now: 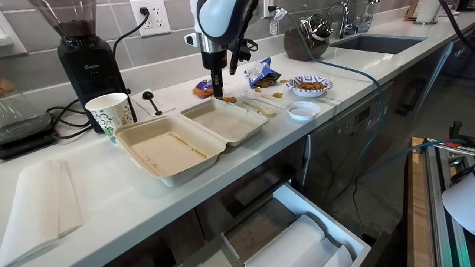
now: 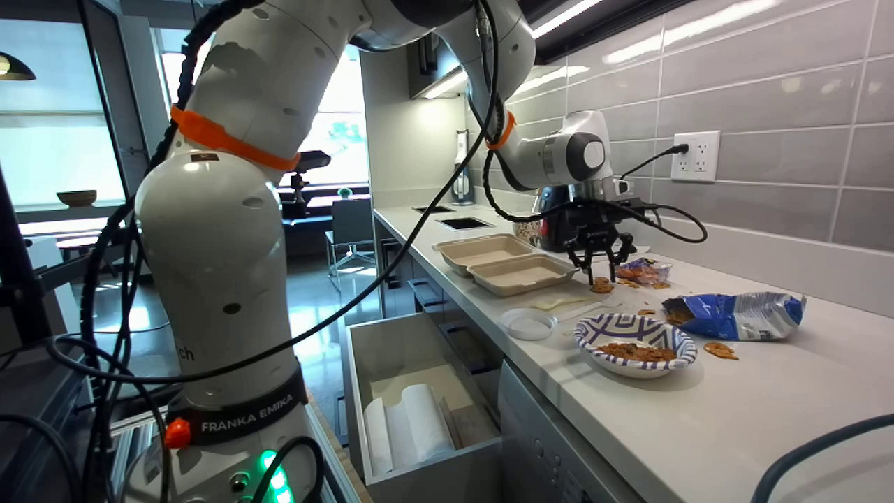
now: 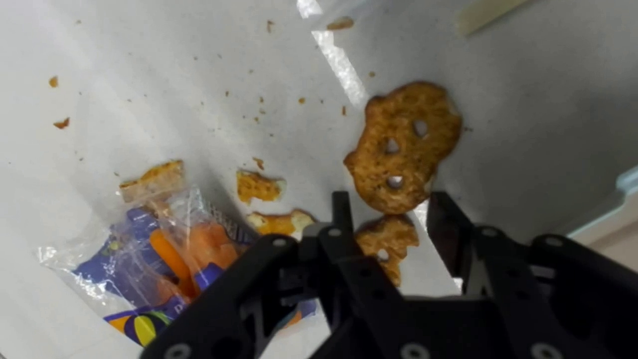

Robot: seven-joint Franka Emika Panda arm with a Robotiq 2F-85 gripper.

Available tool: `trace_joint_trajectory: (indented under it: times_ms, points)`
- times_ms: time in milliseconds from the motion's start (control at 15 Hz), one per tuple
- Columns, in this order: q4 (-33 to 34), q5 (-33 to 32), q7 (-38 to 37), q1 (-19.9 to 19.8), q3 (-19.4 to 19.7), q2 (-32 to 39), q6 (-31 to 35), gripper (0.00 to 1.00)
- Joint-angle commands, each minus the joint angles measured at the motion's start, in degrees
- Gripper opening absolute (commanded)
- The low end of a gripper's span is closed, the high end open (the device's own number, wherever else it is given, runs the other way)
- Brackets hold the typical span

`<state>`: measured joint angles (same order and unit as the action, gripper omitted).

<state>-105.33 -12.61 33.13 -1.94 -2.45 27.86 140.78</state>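
Observation:
My gripper (image 3: 390, 199) is open and points down close over the counter, with nothing between its fingers lifted. It also shows in both exterior views (image 1: 218, 97) (image 2: 601, 274). A whole brown pretzel crisp (image 3: 408, 157) lies just ahead of the fingertips, its near end reaching between them; it also shows in an exterior view (image 2: 602, 286). A broken crisp piece (image 3: 371, 242) lies between the fingers, partly hidden by the left one. Smaller crisp pieces (image 3: 256, 187) and crumbs lie to the left. A clear and purple bag with orange contents (image 3: 164, 264) lies beside the left finger.
An open tan clamshell box (image 1: 222, 120) stands beside the gripper. A patterned bowl (image 2: 635, 328) with brown bits, a blue snack bag (image 2: 733, 316), a white shallow dish (image 1: 303, 111) and a pale spoon (image 1: 265, 109) are nearby. A paper cup (image 1: 111, 111), grinder (image 1: 92, 70) and open drawer (image 1: 326, 218) also show.

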Motion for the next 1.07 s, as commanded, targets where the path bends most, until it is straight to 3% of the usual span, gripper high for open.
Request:
trace_joint_trajectory:
  times_ms: [0, 133, 333, 400, 533, 600, 1000]
  points:
    - [-3.59, 0.84, 0.71, -2.50, -0.06, -4.24, -2.25, 0.68]
    - [-5.49, 1.74, 1.24, -3.60, -0.27, -6.76, -2.01, 0.73]
    - [-9.64, 2.14, 1.00, -5.02, 0.22, -11.62, -0.22, 0.96]
    - [-10.26, 2.62, 1.15, -5.28, 0.26, -12.98, -0.87, 0.99]
    - [-12.37, 5.60, 1.06, -5.56, -0.21, -15.21, -2.51, 1.00]
    - [-8.31, 3.25, 0.60, -4.74, 0.86, -11.77, -1.25, 1.00]
    - [-11.10, 4.79, 0.62, -4.59, 0.76, -14.19, -1.70, 1.00]
